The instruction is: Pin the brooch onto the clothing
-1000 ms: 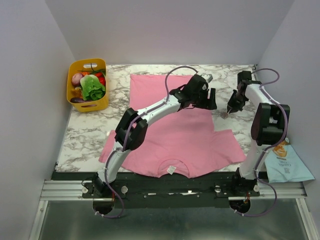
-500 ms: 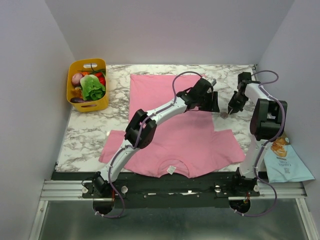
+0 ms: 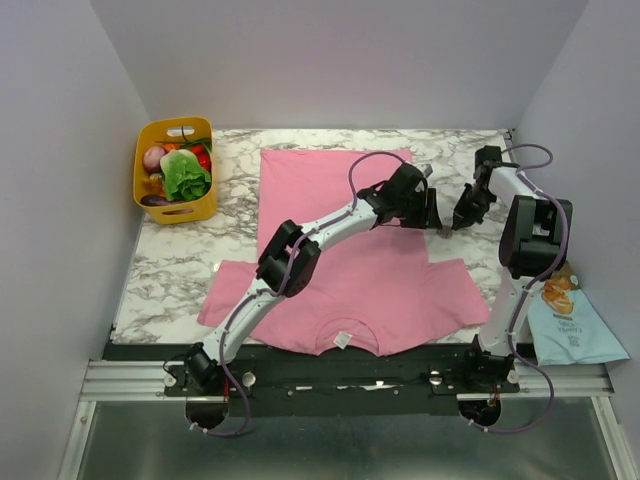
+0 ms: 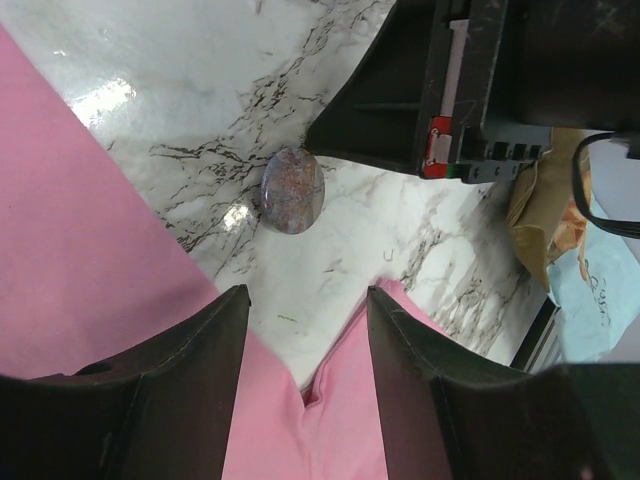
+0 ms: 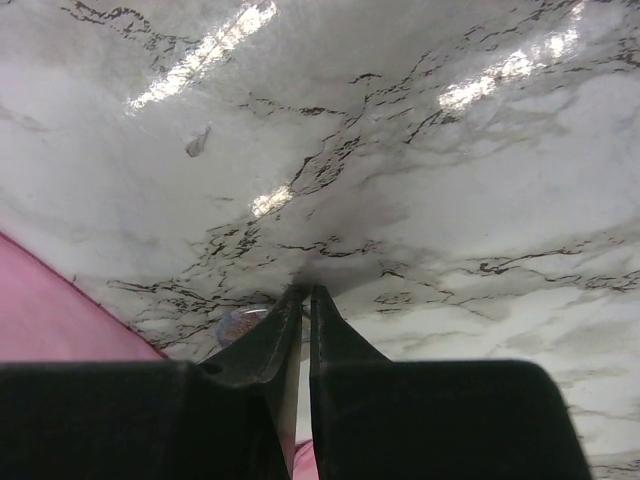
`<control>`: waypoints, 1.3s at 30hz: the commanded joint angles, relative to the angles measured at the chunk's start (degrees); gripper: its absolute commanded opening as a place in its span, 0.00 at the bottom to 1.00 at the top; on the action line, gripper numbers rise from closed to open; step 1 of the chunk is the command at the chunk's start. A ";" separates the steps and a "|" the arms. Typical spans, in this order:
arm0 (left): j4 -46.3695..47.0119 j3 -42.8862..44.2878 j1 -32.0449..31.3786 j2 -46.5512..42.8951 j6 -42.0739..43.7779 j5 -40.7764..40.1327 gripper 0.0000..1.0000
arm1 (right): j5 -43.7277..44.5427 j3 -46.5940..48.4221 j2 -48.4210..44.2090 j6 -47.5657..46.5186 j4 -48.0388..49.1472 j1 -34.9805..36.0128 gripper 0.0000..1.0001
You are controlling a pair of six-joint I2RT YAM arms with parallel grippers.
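Nearest my bases, the pink T-shirt (image 3: 340, 270) lies flat on the marble worktop (image 3: 170, 270). Its neckline is at the lower middle of the top view, and the small white label (image 3: 343, 339) shows there. A pale blue snack bag (image 3: 575, 325) sits at the lower right, off the shirt.

Further up, my left arm stretches diagonally across the shirt to its right edge. My left gripper (image 4: 308, 300) hangs over that edge with its jaws apart and nothing between them. Through the gap I see bare marble and a strip of pink hem.

The brooch (image 4: 292, 190), a small mottled grey-brown disc, lies on the bare marble just off the shirt's right edge. It is above the centre of my left wrist view, ahead of the open fingers and clear of the cloth.

My right gripper (image 5: 305, 292) points down at the worktop right beside the brooch. Its jaws are pinched almost together with only a sliver between them, and they hold nothing. In the right wrist view the brooch peeks out at the lower middle, just left of the fingertips. I cannot tell whether they touch it.

Farthest off, at the upper left of the top view, stands a yellow basket (image 3: 145, 190) of vegetables.
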 commanded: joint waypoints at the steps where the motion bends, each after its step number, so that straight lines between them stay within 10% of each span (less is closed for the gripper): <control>1: 0.77 1.79 -0.18 2.33 -1.23 2.48 0.60 | -3.29 -0.60 0.77 -0.74 0.12 -0.03 0.15; 39: 5.43 0.12 -0.62 8.13 -7.29 3.45 0.53 | -3.90 -7.72 -4.59 -0.39 2.23 0.41 0.15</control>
